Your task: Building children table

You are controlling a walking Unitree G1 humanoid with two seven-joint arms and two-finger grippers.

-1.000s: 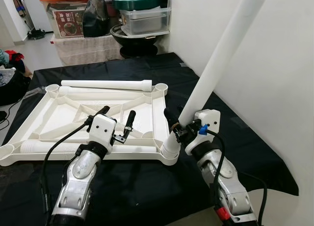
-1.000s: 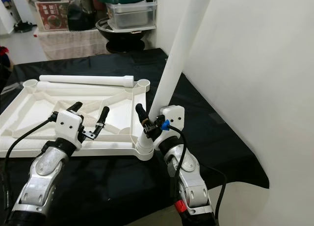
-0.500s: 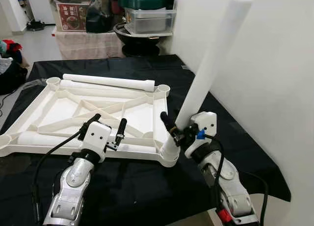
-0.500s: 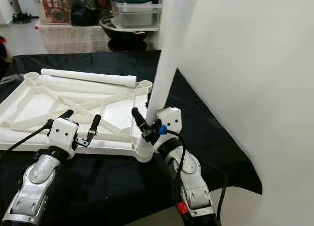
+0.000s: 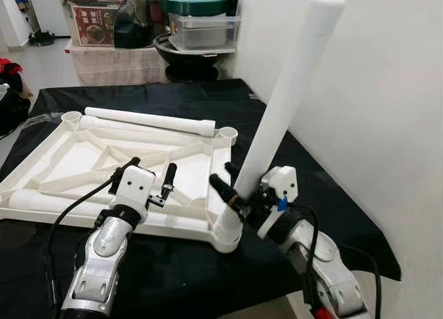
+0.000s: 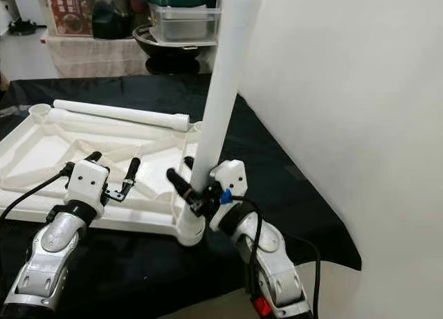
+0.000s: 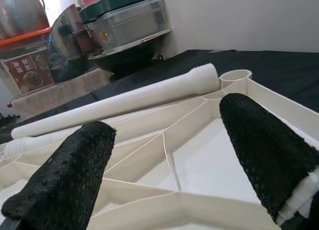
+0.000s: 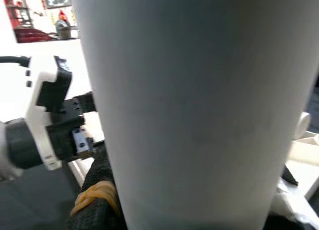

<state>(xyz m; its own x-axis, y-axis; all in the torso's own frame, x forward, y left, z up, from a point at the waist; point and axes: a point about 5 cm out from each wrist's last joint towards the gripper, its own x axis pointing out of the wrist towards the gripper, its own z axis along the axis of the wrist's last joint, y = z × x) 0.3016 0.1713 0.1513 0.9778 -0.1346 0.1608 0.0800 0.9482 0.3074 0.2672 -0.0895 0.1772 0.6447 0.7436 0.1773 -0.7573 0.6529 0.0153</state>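
White plastic leg tube (image 5: 284, 104) clenched by right gripper (image 5: 239, 198), tilted in corner socket (image 5: 227, 236) | cross-threads if forced | left gripper (image 5: 149, 172) released, idle.

Both silver arms reaching forward from below. Left tool (image 5: 151, 176) held level, black fingers (image 7: 67, 180) spread wide apart with nothing between them. Right tool (image 5: 232, 194) angled inward toward the left, fingers clamped around a white tube (image 5: 284, 108) standing tilted.
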